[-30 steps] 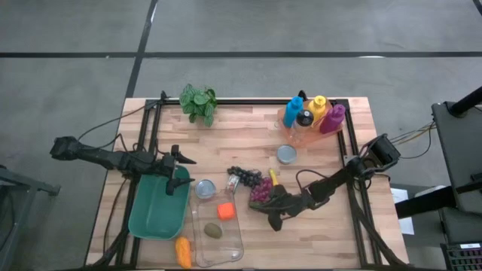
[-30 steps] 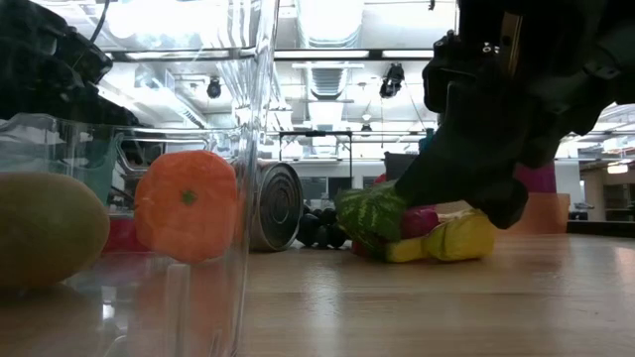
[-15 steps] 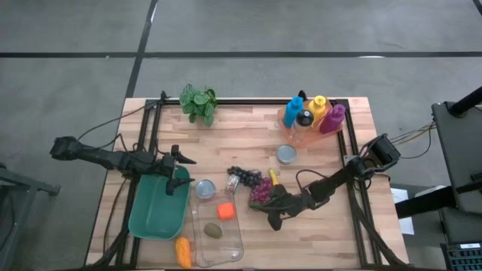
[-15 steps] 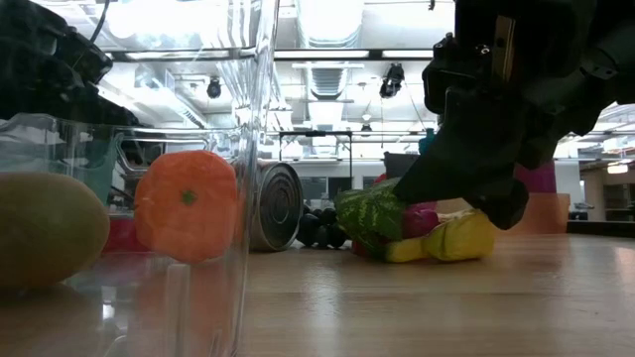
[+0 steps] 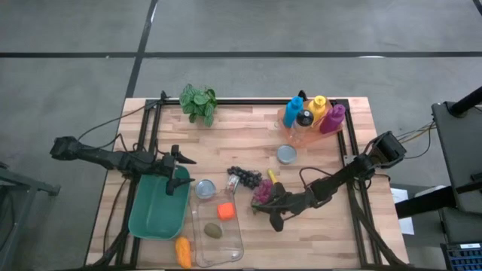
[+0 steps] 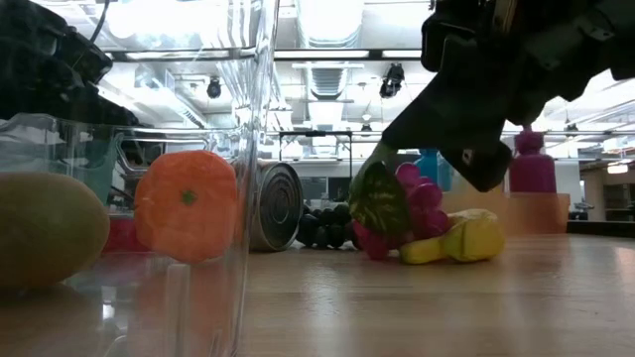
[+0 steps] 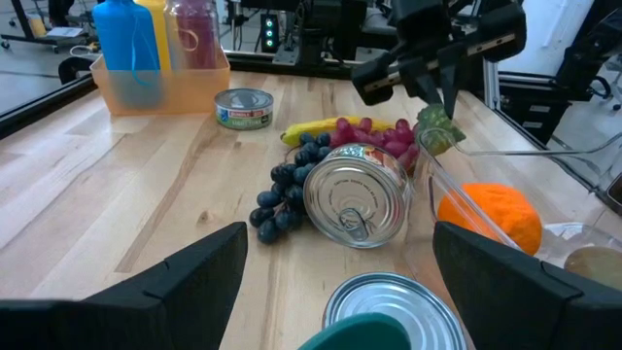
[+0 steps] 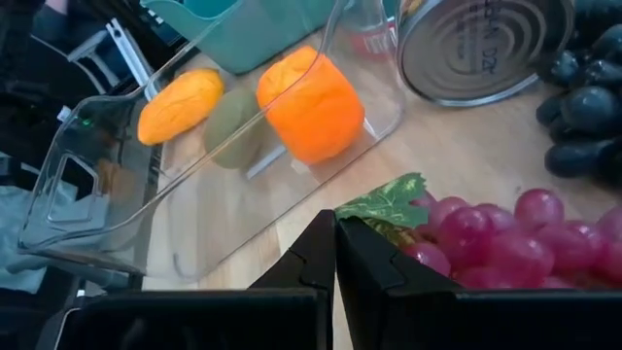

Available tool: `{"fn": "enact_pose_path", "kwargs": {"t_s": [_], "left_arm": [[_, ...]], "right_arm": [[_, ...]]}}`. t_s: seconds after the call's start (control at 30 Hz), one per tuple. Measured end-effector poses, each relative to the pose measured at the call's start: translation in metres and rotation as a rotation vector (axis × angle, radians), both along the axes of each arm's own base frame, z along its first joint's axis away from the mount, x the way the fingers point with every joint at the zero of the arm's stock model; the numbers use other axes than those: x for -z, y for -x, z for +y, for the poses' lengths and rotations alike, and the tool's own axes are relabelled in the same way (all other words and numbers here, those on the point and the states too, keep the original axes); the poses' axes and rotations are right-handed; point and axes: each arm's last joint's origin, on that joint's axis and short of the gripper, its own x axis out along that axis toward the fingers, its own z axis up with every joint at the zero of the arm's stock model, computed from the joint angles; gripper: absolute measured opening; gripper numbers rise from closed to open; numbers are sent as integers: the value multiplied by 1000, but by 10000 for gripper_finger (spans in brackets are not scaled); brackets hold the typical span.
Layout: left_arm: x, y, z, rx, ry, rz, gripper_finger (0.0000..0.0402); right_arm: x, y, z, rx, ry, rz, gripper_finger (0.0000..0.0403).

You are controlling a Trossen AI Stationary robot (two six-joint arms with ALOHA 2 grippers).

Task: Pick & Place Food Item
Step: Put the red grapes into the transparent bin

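Red grapes [image 5: 262, 192] with a green leaf lie near the middle of the table [image 5: 248, 135], just left of a yellow banana [image 6: 466, 238] and right of a bunch of dark grapes [image 5: 242, 176]. In the low view the leaf end is tilted up while the lower berries sit at the wood; whether the bunch is fully clear of the table cannot be told. From above, the arm covers only the near part of the bunch, so its upper part shows.

Right gripper [image 8: 335, 238] has its fingers pressed together, pinching the leaf at the top of the red grapes; the right wrist view shows the two dark tips meeting right at the leaf's edge.

Left gripper [image 7: 335, 267] hovers at the far rim of the teal bin [image 5: 157, 207] on the left, its fingers spread wide and holding nothing.

A clear container [image 5: 217, 229] at the near edge holds an orange [image 5: 224, 211] and a green-brown fruit [image 5: 213, 230]; another orange-coloured piece [image 5: 183, 252] lies just outside its near left corner. A tipped can [image 7: 356, 194] lies between the container and the dark grapes. The bottles [image 5: 312, 114] at the far right stand in a tray, and their lower parts are hard to make out.
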Motion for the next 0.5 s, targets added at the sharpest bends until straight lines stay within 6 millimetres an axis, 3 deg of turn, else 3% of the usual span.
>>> {"fn": "enact_pose_path", "kwargs": {"t_s": [0.5], "left_arm": [[0, 0, 0, 0, 0, 0, 336]], "right_arm": [[-8, 0, -1, -4, 61, -36, 8]]}}
